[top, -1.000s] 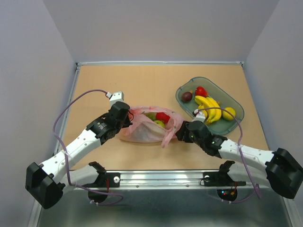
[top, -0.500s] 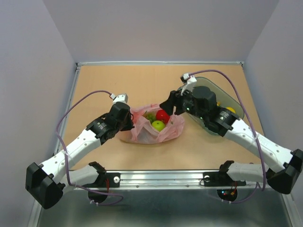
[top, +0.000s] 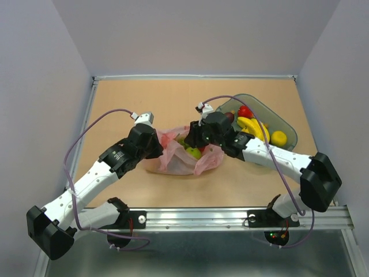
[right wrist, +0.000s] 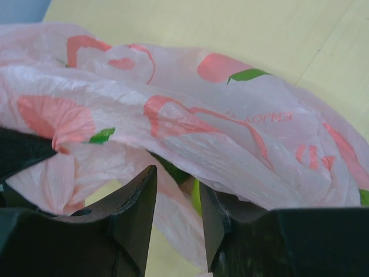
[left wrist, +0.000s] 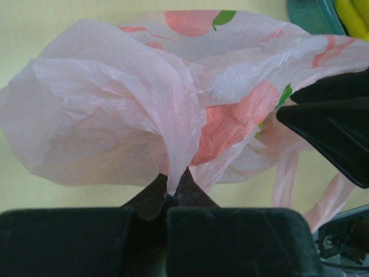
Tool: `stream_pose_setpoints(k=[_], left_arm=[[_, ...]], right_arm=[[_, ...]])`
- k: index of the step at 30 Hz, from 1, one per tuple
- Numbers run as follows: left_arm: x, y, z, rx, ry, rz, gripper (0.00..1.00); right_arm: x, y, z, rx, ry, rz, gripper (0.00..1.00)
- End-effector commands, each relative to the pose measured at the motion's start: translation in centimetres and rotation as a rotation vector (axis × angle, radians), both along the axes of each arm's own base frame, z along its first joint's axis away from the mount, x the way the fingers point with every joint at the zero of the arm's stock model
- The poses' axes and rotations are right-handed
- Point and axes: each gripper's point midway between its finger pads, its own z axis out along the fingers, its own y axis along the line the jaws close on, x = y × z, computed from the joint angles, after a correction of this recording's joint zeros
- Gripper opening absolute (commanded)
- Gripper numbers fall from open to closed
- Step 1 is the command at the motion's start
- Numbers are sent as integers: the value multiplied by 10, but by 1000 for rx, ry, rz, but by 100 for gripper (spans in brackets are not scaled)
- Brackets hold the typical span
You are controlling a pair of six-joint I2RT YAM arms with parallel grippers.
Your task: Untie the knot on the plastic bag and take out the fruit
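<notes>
The plastic bag (top: 183, 160), thin pink film printed with red fruit shapes, lies crumpled at the middle of the bench (top: 144, 98) with its mouth gaping upward. A green apple (top: 193, 153) shows inside the opening.

The left gripper (left wrist: 173, 193) sits at the bag's 9 o'clock edge. Its jaws are pressed together on a pinch of the film, and from that pinch a fold rises in a tented ridge. Two loose pink handle strips (left wrist: 285, 179) trail down at 4 o'clock in the left wrist view.

The right gripper (right wrist: 176, 183) hangs over the bag's mouth at about 1 o'clock, tilted down into it. Its jaws stand a narrow way apart. Slack film and a sliver of green fruit (right wrist: 196, 199) show in the gap, and nothing visibly sits clamped.

At 2 o'clock from the bag, just beyond the right arm, a grey-green tray (top: 275, 118) holds bananas (top: 253, 127), a red fruit (top: 244, 111) and a round yellow fruit (top: 278, 138).
</notes>
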Motion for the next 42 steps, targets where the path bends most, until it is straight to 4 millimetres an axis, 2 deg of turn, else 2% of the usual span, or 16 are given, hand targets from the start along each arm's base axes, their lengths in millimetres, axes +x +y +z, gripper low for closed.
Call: stream_pose_setpoints(k=[1, 2, 4, 7, 10, 13, 16, 17, 18, 21, 24, 27, 29, 35, 38, 42], left_arm=[[0, -8, 20, -61, -31, -19, 0], [0, -8, 21, -66, -32, -18, 0], [1, -8, 21, -68, -38, -12, 0], [6, -8, 25, -73, -58, -2, 1], [12, -10, 26, -78, -76, 12, 6], [18, -9, 24, -84, -91, 39, 11], [22, -10, 19, -97, -98, 62, 24], [21, -11, 13, -97, -88, 59, 28], [21, -12, 12, -104, -86, 57, 37], [16, -18, 4, -133, -56, 36, 60], [8, -22, -6, -153, -20, 11, 71], [0, -21, -14, -171, 1, 11, 72], [-2, -20, -15, -184, -2, 15, 69], [-4, -9, -18, -152, -7, 40, 16], [-6, -6, -18, -133, -7, 39, 2], [-8, -6, -19, -124, -5, 25, 0]], right_arm=[[20, 25, 22, 156, -95, -24, 40], [18, 32, 10, 152, -70, 8, 40], [2, 47, 4, 191, -28, 108, 40], [-34, 63, -28, 159, 41, 251, 40], [-70, 70, -50, 133, 96, 365, 39], [-122, 73, -73, 96, 150, 484, 39], [-147, 65, -87, 72, 186, 528, 39], [-152, 64, -88, 70, 189, 533, 40], [-155, 59, -94, 58, 198, 524, 40], [-144, 54, -90, 51, 160, 459, 40], [-130, 54, -82, 55, 117, 388, 41], [-113, 51, -71, 56, 75, 295, 47], [-102, 45, -65, 40, 40, 230, 52], [-77, 13, -41, -55, -69, 79, 59], [-69, -3, -42, -118, -87, 14, 61], [-56, -24, -46, -173, -120, -96, 63]])
